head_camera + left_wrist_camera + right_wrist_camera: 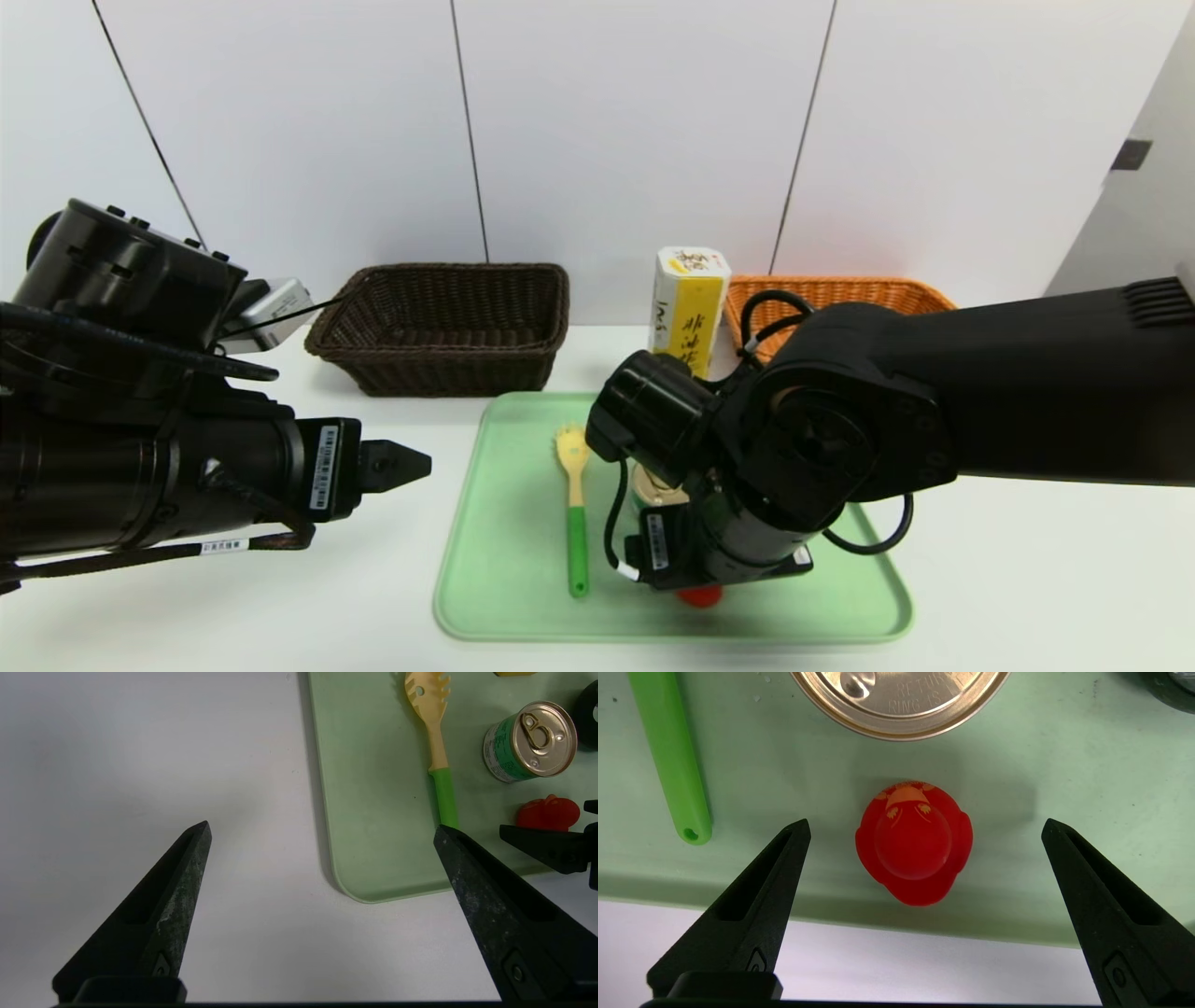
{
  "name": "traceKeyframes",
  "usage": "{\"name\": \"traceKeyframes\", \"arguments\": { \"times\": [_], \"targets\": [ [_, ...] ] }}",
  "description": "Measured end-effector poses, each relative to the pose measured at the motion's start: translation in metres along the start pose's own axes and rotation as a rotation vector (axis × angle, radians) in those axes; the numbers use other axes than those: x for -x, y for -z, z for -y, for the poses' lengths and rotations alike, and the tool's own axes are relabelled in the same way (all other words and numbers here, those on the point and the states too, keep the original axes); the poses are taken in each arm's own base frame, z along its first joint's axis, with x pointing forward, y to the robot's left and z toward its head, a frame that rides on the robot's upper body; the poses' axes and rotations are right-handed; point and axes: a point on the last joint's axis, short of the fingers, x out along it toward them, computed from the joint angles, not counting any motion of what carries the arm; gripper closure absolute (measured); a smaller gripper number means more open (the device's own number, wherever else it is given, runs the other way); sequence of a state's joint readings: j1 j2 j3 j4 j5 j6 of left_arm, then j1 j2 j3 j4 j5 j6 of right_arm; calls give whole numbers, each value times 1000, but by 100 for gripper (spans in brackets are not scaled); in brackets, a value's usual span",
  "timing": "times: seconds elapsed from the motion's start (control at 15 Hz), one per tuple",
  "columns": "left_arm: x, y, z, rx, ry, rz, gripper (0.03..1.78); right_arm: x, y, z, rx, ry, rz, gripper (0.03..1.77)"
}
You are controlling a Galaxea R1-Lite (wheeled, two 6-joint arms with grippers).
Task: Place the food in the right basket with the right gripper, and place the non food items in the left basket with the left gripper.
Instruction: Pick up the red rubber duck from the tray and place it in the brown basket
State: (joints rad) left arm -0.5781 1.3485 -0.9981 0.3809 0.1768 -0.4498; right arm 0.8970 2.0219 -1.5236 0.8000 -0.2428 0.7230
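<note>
Here, the right end effector (926,821) hangs over the tray (523,523) with its fingers spread wide, the red duck (915,842) between them as seen from the wrist. The tin (532,742) stands on the tray near the duck, the fork (577,541) lies to the left of both, and the carton (691,308) is upright toward the back. Behind the tray are the brown basket (439,308) on the left and the orange basket (868,294) on the right. The left end effector (322,828), also wide, is over the table (252,942) just beside the tray.
</note>
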Motion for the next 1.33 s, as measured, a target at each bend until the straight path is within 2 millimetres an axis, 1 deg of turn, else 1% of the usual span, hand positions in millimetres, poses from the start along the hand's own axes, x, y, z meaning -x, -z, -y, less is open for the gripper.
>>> {"name": "traceKeyframes", "arguments": {
  "times": [0.4, 0.8, 1.0, 1.13, 1.27, 1.33],
  "targets": [
    [0, 1, -1, -1, 1, -3, 12, -10, 0, -3, -11, 11, -24, 9],
    [1, 3, -1, -2, -1, -6, 12, -8, 2, -4, -14, 10, -27, 9],
    [1, 3, -2, -1, 0, -5, 12, -8, 3, -4, -16, 9, -27, 57],
    [2, 3, -2, -1, 0, -4, 12, -9, 3, -5, -22, 11, -29, 83],
    [2, 3, -2, -1, 0, -4, 12, -10, 3, -5, -23, 12, -29, 101],
    [2, 4, -2, -1, -1, -6, 12, -9, 3, -5, -23, 11, -29, 106]
  ]
}}
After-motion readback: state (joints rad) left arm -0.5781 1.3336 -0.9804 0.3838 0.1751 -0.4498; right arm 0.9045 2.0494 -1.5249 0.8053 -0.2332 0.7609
